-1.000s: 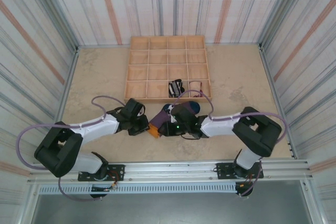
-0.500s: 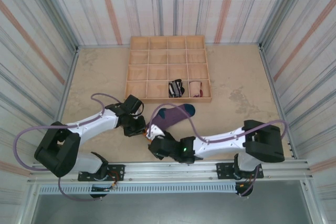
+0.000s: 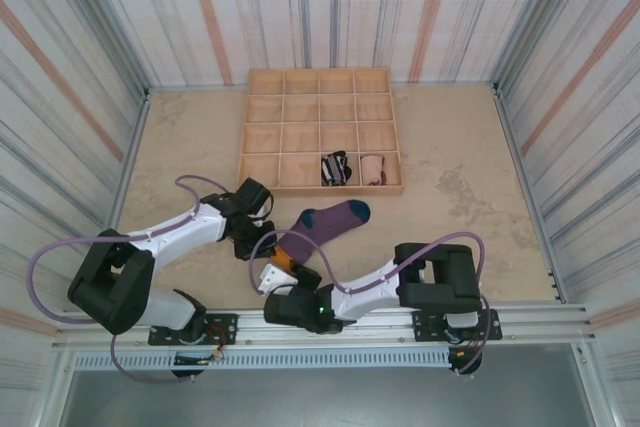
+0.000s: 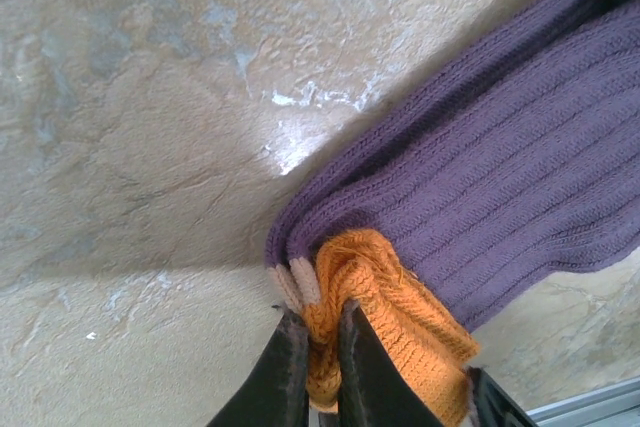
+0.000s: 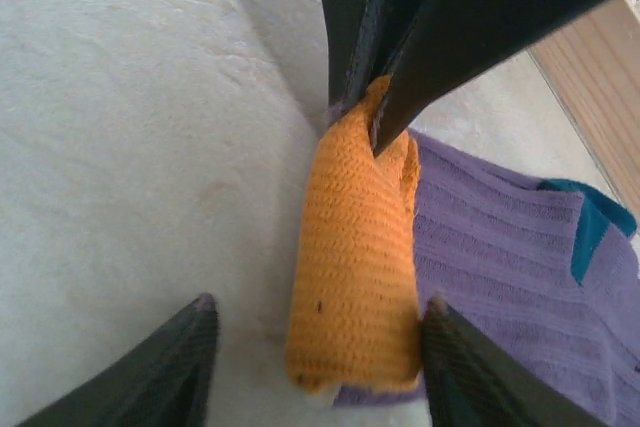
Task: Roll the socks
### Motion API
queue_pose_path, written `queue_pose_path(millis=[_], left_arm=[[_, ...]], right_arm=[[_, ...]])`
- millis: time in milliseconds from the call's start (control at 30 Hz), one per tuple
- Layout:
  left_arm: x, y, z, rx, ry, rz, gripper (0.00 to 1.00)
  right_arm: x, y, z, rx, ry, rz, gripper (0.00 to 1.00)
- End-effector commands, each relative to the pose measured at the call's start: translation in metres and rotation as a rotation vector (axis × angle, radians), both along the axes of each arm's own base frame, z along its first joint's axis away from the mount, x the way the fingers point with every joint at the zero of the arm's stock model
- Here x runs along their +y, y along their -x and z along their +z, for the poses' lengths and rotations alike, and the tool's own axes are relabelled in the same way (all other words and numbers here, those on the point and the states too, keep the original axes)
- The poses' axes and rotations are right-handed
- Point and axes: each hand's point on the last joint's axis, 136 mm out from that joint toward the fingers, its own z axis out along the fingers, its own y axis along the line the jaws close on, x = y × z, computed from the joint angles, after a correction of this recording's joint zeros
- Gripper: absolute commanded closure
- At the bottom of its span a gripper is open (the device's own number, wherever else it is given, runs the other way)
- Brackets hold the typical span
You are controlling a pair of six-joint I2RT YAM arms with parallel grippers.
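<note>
We had the left gripper (image 4: 315, 322) pinching the sock (image 4: 500, 187) at lower centre, right gripper (image 5: 318, 302) agape; a thin pinch could slip, unrolling it.

Bright, even overhead light, soft shadows. Glare patch on table (image 4: 140, 177) in left wrist view; sock (image 4: 500, 147) knit sharp; right fingers (image 5: 170, 367) blurred.

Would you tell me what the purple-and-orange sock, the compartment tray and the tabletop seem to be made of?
The purple ribbed sock looks like soft matte knitted yarn: ribs and stitch loops show, its orange end fuzzier. The pale compartment tray looks like unfinished light wood, thin tan dividers. The beige tabletop is mottled with slight sheen, stone or laminate; I cannot tell.
</note>
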Motion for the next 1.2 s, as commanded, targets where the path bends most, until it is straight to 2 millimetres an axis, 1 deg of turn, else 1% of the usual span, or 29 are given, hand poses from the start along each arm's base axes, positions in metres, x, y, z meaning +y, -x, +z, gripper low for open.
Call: queue_pose_path(millis=[0, 167, 233, 267, 333, 367, 400, 433, 467, 533, 567, 667, 733, 867, 1067, 1167], left_arm=[[0.001, 0.004, 0.004, 0.016, 0.005, -0.021, 1.00], [0.005, 0.005, 0.007, -0.008, 0.009, -0.013, 1.00], [0.007, 0.004, 0.008, -0.021, 0.016, -0.004, 0.95], [0.007, 0.003, 0.010, -0.032, 0.025, 0.002, 0.92], [0.009, 0.002, 0.014, -0.052, 0.042, 0.012, 0.84], [0.009, 0.001, 0.017, -0.060, 0.054, 0.020, 0.73], [0.010, 0.001, 0.020, -0.069, 0.067, 0.026, 0.66], [0.011, 0.000, 0.022, -0.079, 0.076, 0.033, 0.63], [0.013, -0.001, 0.025, -0.091, 0.086, 0.040, 0.57], [0.016, -0.001, 0.031, -0.110, 0.100, 0.057, 0.42], [0.018, -0.001, 0.033, -0.120, 0.108, 0.067, 0.37], [0.025, -0.001, 0.037, -0.140, 0.134, 0.105, 0.29], [0.029, 0.000, 0.035, -0.144, 0.160, 0.137, 0.25], [0.034, 0.004, 0.028, -0.151, 0.221, 0.199, 0.24], [0.027, 0.001, 0.030, -0.189, 0.283, 0.214, 0.24], [0.022, -0.003, 0.034, -0.231, 0.289, 0.203, 0.25]], right_arm=[[-0.005, -0.012, -0.015, -0.041, 0.063, -0.038, 0.55], [-0.017, -0.018, -0.022, 0.010, 0.032, -0.088, 0.88], [-0.019, -0.019, -0.022, 0.037, 0.014, -0.095, 0.98], [-0.020, -0.019, -0.022, 0.052, 0.005, -0.095, 1.00], [-0.021, -0.018, -0.023, 0.088, -0.015, -0.097, 1.00], [-0.021, -0.017, -0.024, 0.115, -0.032, -0.095, 1.00], [-0.023, -0.018, -0.024, 0.146, -0.052, -0.099, 1.00], [-0.023, -0.017, -0.025, 0.176, -0.071, -0.099, 1.00], [-0.025, -0.017, -0.027, 0.212, -0.092, -0.103, 1.00], [-0.027, -0.018, -0.028, 0.274, -0.129, -0.111, 1.00], [-0.028, -0.019, -0.028, 0.299, -0.146, -0.115, 1.00], [-0.030, -0.019, -0.028, 0.385, -0.197, -0.115, 1.00], [-0.031, -0.019, -0.027, 0.424, -0.230, -0.117, 1.00], [-0.031, -0.019, -0.025, 0.578, -0.332, -0.111, 1.00], [-0.033, -0.028, -0.006, 0.830, -0.590, -0.109, 1.00], [-0.038, -0.036, -0.003, 0.947, -0.687, -0.140, 1.00]])
